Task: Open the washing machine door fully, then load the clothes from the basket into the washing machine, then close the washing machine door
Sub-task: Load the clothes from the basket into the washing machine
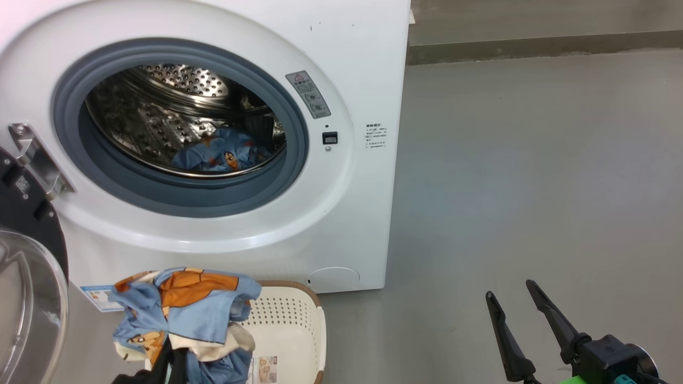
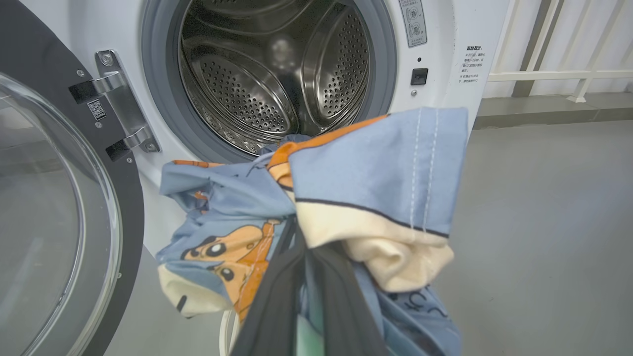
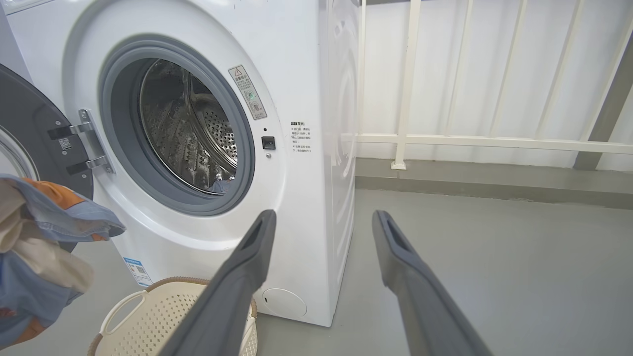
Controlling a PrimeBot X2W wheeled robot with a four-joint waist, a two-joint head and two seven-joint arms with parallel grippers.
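My left claw (image 1: 173, 358) is clenched on a bundle of the clothes (image 1: 187, 304), held above the basket (image 1: 299, 325) on the floor (image 1: 507, 186) in front of the washing machine (image 1: 363, 64). My right claw (image 1: 509, 290) hangs spread, grasping nothing. Beyond, the washing machine door (image 1: 32, 288) stands swung wide. One blue piece (image 1: 224, 154) lies in the drum (image 1: 160, 106).

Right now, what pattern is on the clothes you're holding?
Light-blue and cream clothes, printed with orange cartoon animals; left wrist view shows it best.
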